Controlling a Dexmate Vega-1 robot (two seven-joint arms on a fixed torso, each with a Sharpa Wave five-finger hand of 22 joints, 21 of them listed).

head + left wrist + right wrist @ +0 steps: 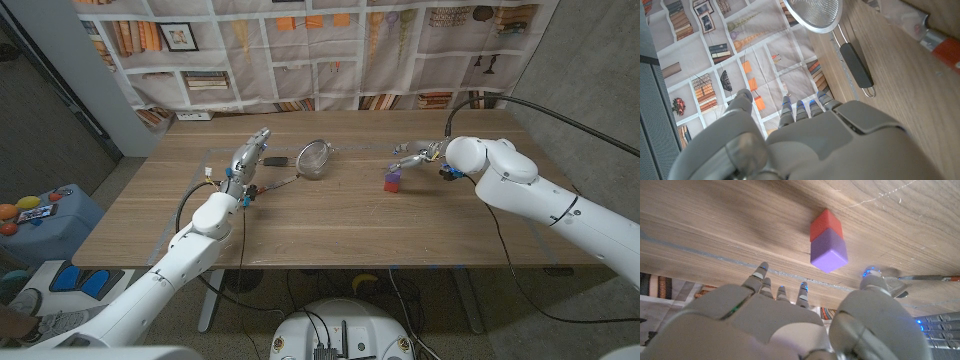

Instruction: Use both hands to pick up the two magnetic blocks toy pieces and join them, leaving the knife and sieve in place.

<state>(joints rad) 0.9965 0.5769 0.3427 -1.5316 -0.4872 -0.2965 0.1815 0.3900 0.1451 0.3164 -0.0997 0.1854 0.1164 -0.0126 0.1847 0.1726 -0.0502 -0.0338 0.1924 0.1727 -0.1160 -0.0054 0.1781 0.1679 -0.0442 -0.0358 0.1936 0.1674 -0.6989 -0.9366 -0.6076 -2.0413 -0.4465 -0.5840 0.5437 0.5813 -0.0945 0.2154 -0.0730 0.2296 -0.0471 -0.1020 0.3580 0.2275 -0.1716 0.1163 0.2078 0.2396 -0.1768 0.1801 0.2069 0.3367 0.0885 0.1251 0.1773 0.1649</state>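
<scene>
Reaching over the wooden table (330,225) from the robot's right, the right hand (415,153) hangs with its fingers apart and nothing in them, near the joined blocks but not touching them. The right wrist view brings out what the head view keeps small: the fingertips (762,270) spread toward the pair, and the red block (826,224) pressed face to face against the purple block (828,253), the two standing as one piece on the wood. From the head camera they read only as a little stacked piece, the purple block over the red block, just beside that hand. On the other side the left hand (250,155) is raised above the table with its fingers extended and empty; the left wrist view shows those fingers (797,112) straight and loose. That view also gives the sieve (816,14) with its metal mesh bowl and black handle close by, and the knife (935,42) at the picture's corner. The head view places the sieve (312,158) between the two hands
</scene>
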